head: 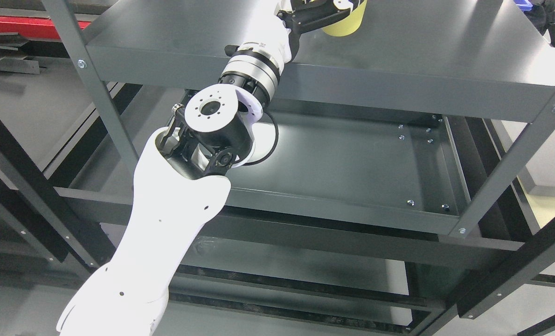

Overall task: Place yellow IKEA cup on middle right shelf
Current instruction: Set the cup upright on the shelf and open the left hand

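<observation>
At the top edge of the head view, the left hand (317,14) holds the yellow IKEA cup (346,23) in closed fingers, upright, at the grey shelf (422,51) surface, cup to the hand's right.

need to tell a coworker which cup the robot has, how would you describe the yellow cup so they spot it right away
Start at the dark grey metal shelving unit and follow the white left arm up to its upper shelf. At the picture's top edge, the left hand is on the yellow cup, only its lower part showing. It is the only pale yellow thing on the grey shelves.
</observation>
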